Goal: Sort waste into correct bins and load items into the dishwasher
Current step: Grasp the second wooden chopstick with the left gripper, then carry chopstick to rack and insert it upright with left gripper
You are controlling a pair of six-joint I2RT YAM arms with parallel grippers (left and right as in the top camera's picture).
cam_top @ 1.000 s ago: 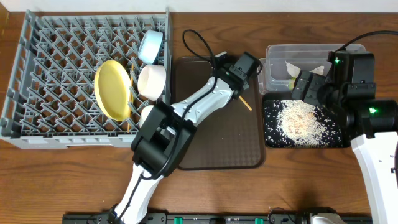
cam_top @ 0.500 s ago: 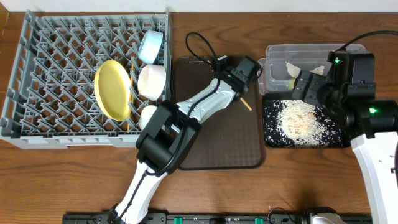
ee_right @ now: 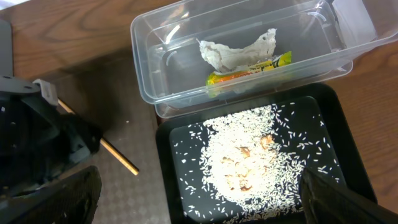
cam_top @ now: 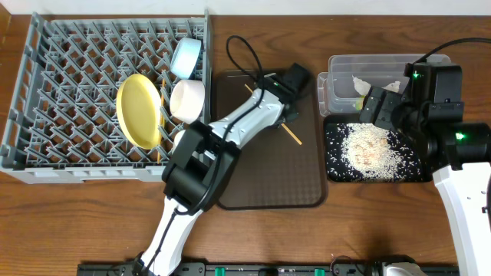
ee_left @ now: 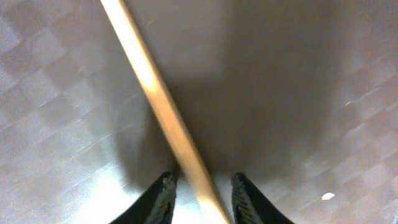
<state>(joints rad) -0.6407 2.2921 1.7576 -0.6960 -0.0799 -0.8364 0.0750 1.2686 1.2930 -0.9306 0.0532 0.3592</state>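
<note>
A thin wooden stick (cam_top: 292,136) (ee_left: 155,93) (ee_right: 115,152) lies on the brown serving tray (cam_top: 268,176). My left gripper (cam_top: 285,116) (ee_left: 202,180) is low over it, jaws narrowly open on either side, with slivers of tray showing beside the stick. The grey dish rack (cam_top: 77,172) holds the yellow-green plate (cam_top: 140,110), the light blue bowl (cam_top: 186,56) and the white bowl (cam_top: 186,98). My right gripper (cam_top: 376,107) (ee_right: 205,205) hangs wide open above the black tray (ee_right: 180,186) (cam_top: 334,172), which carries rice and scraps (ee_right: 249,155). The clear tub (ee_right: 149,87) (cam_top: 345,65) contains the tissue (ee_right: 233,53) and the wrapper (ee_right: 249,70).
The left arm stretches from the front edge over the rack's right corner onto the brown tray. A black cable (cam_top: 242,54) loops behind the tray. One stray grain (ee_left: 328,196) lies on the brown tray near the left fingers.
My left gripper has shifted left and toward the front of the brown tray, and its jaws have narrowed. The stick has shifted a little to the left and forward. The right arm has not moved.
</note>
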